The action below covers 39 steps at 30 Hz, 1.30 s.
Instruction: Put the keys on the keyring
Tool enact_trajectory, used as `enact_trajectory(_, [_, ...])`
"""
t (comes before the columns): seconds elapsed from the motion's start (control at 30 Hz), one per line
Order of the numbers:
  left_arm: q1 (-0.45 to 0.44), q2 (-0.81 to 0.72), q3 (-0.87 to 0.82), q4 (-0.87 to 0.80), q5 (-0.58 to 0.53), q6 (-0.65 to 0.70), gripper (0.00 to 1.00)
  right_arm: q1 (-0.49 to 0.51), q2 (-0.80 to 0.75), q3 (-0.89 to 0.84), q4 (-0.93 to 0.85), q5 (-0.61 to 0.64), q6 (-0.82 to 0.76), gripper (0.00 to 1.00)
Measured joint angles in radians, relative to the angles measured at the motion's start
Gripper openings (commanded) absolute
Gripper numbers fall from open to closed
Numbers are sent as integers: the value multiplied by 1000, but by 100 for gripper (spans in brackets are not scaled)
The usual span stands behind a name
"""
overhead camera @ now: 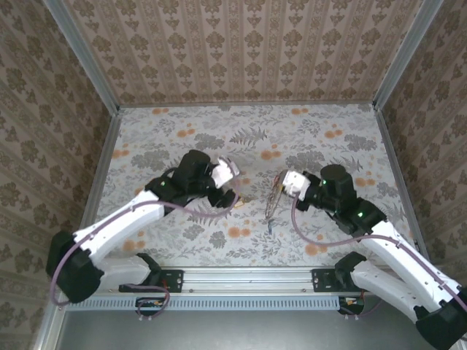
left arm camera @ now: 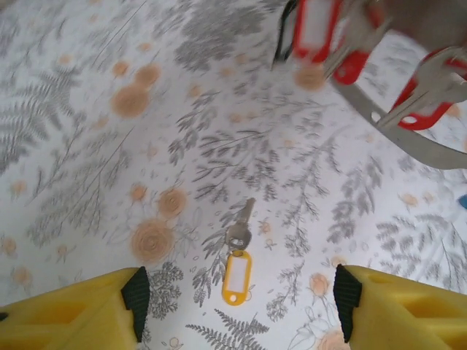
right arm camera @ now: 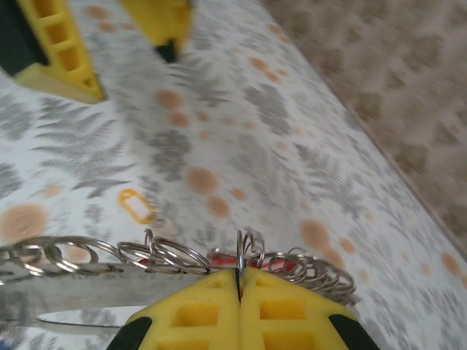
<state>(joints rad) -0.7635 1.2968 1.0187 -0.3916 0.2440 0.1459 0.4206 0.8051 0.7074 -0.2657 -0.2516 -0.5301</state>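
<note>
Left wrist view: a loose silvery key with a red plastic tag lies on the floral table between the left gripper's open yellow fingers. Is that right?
Not quite: the loose silvery key has a yellow plastic tag, not red, as the left wrist view shows. It does lie on the floral table between the left gripper's open yellow fingers.

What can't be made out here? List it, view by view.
Top external: keys by the right gripper, too small to count.
Left wrist: red-tagged keys, blurred, cut by the top edge.
Right wrist: keyring, cut by the left edge; red-tagged keys behind it mostly hidden.
</note>
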Motion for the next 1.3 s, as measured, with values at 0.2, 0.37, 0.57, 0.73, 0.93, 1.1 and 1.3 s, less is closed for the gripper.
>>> enact_trajectory(0.2, [-15,198,133,-111,9,-158,44,-89,0,0,16,6,137,0])
enact_trajectory(0.37, [14,336,181,-228,113,-237,45,-100,0,0,22,-11,180,0])
enact_trajectory(0.57, [24,473,261,-304,157,-327,49,-102,0,0,22,-38,198,0])
enact_trajectory(0.73, [5,575,335,-338,156,-370,43,-102,0,0,22,-48,198,0])
enact_trajectory(0.93, [0,647,372,-354,133,-406,37,-102,0,3,13,-48,197,0])
enact_trajectory(1.1, [6,658,377,-357,118,-420,37,-104,0,15,0,-47,195,0])
enact_trajectory(1.3, [6,668,393,-359,114,-423,34,-104,0,17,-1,-47,194,0])
